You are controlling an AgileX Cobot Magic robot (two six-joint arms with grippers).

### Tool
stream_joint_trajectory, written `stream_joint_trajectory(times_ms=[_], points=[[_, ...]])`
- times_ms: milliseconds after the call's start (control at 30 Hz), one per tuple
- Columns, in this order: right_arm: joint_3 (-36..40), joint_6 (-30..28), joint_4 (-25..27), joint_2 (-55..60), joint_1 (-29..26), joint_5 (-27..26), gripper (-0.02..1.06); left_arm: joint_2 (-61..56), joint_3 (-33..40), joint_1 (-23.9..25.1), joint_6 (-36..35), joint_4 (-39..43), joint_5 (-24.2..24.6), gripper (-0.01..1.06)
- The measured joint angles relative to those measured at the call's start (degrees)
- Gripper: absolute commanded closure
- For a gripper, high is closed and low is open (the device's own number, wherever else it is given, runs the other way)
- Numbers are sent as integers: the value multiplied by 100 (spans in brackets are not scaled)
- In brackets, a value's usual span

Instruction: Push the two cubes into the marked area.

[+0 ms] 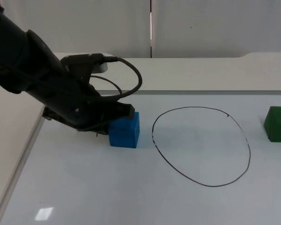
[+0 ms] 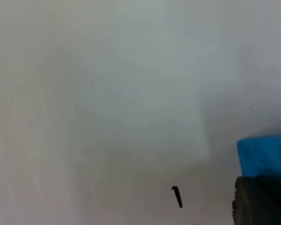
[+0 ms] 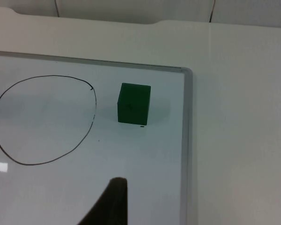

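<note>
The left gripper [image 1: 113,117] presses the blue cube's [image 1: 125,131] outer side, its jaw state hidden; the marked area [image 1: 201,146] lies just beyond; the green cube [image 3: 133,103] waits outside it.

Left end effector [image 1: 113,117] against blue cube [image 1: 125,131], beside marked area [image 1: 201,146].

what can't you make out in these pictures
- Left claw: in the top view the arm covers its fingers where it meets the blue cube.
- Blue cube: cut by the edge in the left wrist view.
- Green cube: cut by the top view's edge.
- Right claw: one dark fingertip shows in the right wrist view.
</note>
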Motion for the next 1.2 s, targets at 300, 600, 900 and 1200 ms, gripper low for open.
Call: stream_joint_trajectory(times_ms=[300, 600, 900, 1200], points=[[0, 0, 0, 0, 0, 0, -1, 46, 0, -166, 0, -8, -83, 105], [0, 0, 0, 0, 0, 0, -1, 46, 0, -272, 0, -33, -131, 105], [0, 0, 0, 0, 0, 0, -1, 46, 0, -417, -10, -105, -131, 105], [0, 0, 0, 0, 0, 0, -1, 46, 0, -512, -10, -280, -142, 105]])
